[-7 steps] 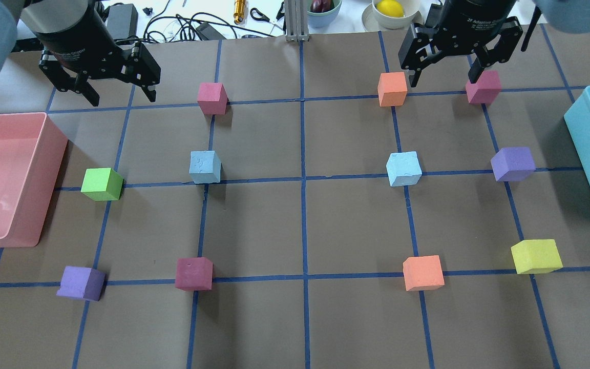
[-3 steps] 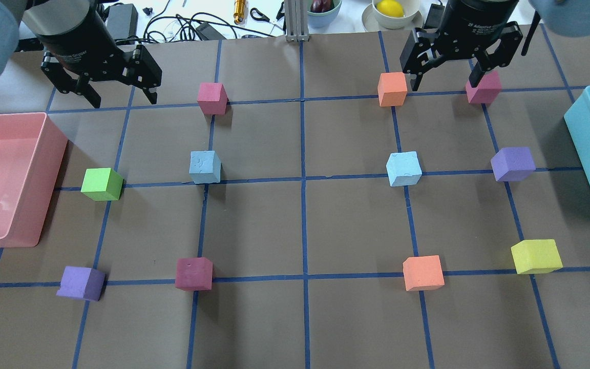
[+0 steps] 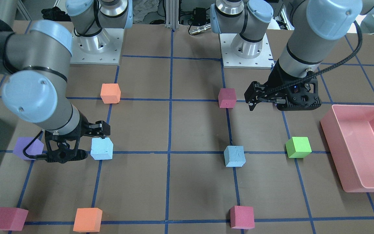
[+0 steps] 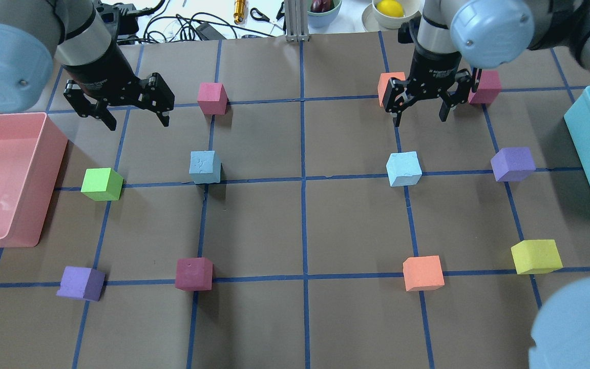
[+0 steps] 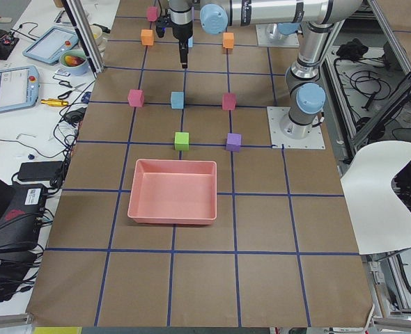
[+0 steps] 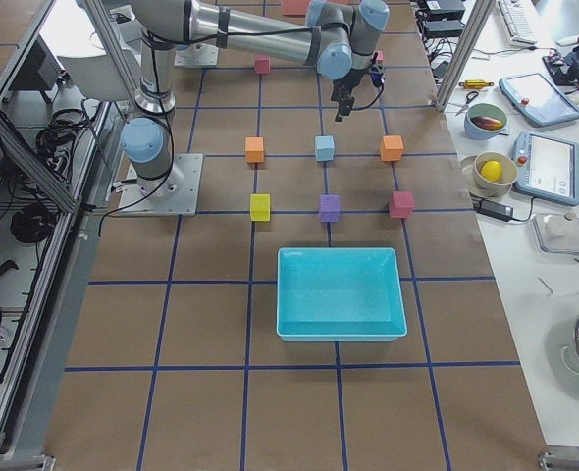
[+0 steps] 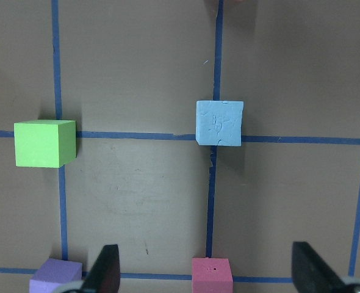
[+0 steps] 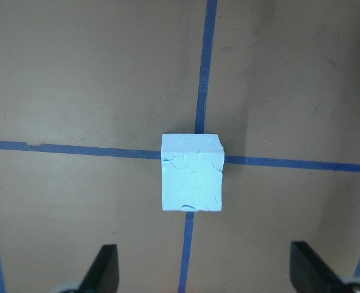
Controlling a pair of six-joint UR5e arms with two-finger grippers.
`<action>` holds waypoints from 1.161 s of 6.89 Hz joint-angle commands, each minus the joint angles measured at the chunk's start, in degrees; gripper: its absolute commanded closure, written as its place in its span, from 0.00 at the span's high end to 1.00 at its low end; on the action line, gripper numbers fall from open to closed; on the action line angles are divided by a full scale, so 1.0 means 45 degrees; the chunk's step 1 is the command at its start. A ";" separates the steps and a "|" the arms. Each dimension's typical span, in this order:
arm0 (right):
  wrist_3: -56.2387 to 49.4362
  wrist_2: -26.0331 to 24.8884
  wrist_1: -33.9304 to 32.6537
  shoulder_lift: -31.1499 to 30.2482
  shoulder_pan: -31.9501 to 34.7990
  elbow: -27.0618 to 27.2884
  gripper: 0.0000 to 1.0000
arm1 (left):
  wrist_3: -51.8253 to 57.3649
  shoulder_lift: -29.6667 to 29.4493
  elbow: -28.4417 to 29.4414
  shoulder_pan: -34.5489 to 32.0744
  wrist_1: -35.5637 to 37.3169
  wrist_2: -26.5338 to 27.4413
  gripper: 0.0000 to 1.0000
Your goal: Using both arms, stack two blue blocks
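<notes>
Two blue blocks lie on the brown table. The darker blue block lies left of centre and shows in the left wrist view. The paler blue block lies right of centre and shows in the right wrist view. My left gripper is open and empty, above the table, behind and left of the darker block. My right gripper is open and empty, above the table just behind the paler block. The open fingers frame the paler block from above.
A pink tray stands at the left edge, a teal tray at the right. Other blocks lie on the grid: green, pink, orange, magenta, purple, yellow, orange, maroon, purple.
Both grippers have moved from the far edge toward the blue blocks. The right one also shifted left, away from the magenta block. Both stay open. No block has moved.
</notes>
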 commanded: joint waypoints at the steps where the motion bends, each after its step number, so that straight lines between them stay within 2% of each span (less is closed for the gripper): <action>1: -0.0883 -0.0252 -0.4715 0.0419 -0.0041 0.3186 1.00 | -0.0225 -0.0755 -0.0709 -0.0338 0.2284 -0.0039 1.00; 2: -0.0845 -0.0231 -0.5555 0.0574 -0.0061 0.3727 1.00 | -0.0305 -0.1262 -0.0769 -0.0747 0.2895 -0.0001 1.00; 3: -0.0864 -0.0251 -0.5641 0.0750 -0.0061 0.3771 0.89 | -0.0267 -0.2079 -0.0789 -0.0790 0.3539 -0.0039 1.00; 4: -0.0787 -0.0328 -0.5506 0.0790 -0.0042 0.3791 0.66 | -0.0266 -0.2725 -0.0770 -0.0829 0.4126 -0.0078 1.00; 5: -0.0767 -0.0348 -0.5408 0.0713 -0.0003 0.3849 0.34 | -0.0189 -0.3099 -0.0809 -0.0849 0.4132 -0.0272 1.00; 6: -0.0631 -0.0232 -0.5523 0.0616 0.0133 0.3734 0.27 | -0.0111 -0.3625 -0.0809 -0.0829 0.4364 -0.0235 1.00; 7: -0.0475 -0.0135 -0.5544 0.0518 0.0173 0.3694 0.25 | -0.0110 -0.4210 -0.0828 -0.0829 0.4830 -0.0235 1.00; 8: 0.0396 0.0949 -0.5583 0.0517 0.0541 0.2939 0.25 | -0.0071 -0.4526 -0.0790 -0.0829 0.5086 -0.0119 1.00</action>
